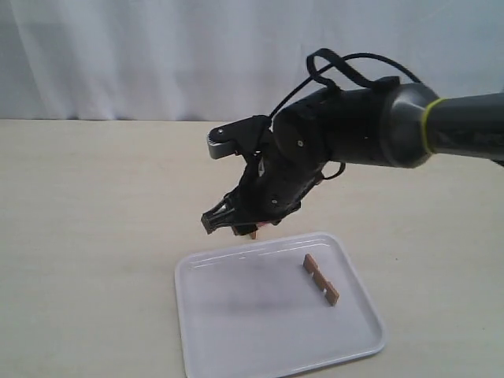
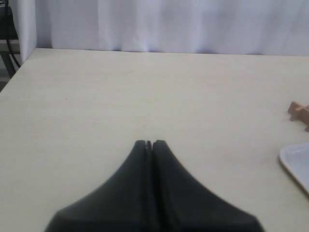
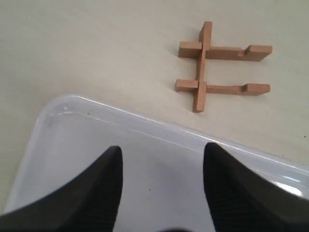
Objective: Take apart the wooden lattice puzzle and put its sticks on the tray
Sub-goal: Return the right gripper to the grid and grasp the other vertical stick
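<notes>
The wooden lattice puzzle (image 3: 212, 67) lies on the table just beyond the tray's far rim, reduced to three sticks: two parallel bars joined by one cross bar. In the exterior view only a tip of the puzzle (image 1: 253, 234) shows under the arm. A single stick (image 1: 321, 279) lies on the white tray (image 1: 260, 323) near its right side. My right gripper (image 3: 161, 154) hovers open and empty over the tray's far edge (image 3: 145, 126), short of the puzzle. My left gripper (image 2: 148, 143) is shut on nothing, high over bare table, with the puzzle (image 2: 299, 112) far off to its side.
The beige table (image 1: 94, 220) stretches wide to the left of the tray, with a white curtain (image 1: 157, 55) behind it. A corner of the tray (image 2: 297, 162) shows in the left wrist view. The left arm is outside the exterior view.
</notes>
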You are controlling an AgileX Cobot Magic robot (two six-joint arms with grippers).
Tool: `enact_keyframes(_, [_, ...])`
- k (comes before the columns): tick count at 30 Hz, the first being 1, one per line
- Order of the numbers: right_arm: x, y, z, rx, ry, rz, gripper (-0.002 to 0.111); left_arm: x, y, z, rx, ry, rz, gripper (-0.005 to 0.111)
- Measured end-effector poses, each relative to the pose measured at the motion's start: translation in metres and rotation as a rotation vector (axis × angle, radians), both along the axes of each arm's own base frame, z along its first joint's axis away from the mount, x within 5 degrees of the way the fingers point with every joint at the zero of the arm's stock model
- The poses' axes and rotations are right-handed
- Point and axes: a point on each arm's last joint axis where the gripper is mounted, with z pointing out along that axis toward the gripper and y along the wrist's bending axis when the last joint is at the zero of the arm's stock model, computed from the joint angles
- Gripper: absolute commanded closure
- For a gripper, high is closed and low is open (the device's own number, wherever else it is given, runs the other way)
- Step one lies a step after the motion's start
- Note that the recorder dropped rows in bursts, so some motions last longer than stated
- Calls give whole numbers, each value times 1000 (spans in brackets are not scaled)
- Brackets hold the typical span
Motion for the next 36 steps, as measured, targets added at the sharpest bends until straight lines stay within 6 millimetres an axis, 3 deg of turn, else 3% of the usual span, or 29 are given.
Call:
enact_keyframes(3, [19,9,-16,-33,60,-6,59,0,0,0,0,0,0,107])
enact_keyframes(9, [29,9,-42,-117,76,28,59,0,0,0,0,0,0,107])
enact_keyframes(16, [39,-1,-49,-80,69,-23,59,0,0,0,0,0,0,107])
enact_keyframes(30, [44,2,-58,-35,51,-61,59,0,0,0,0,0,0,107])
enact_keyframes(36, [44,2,-68,-40,66,-61,67,0,0,0,0,0,0,107])
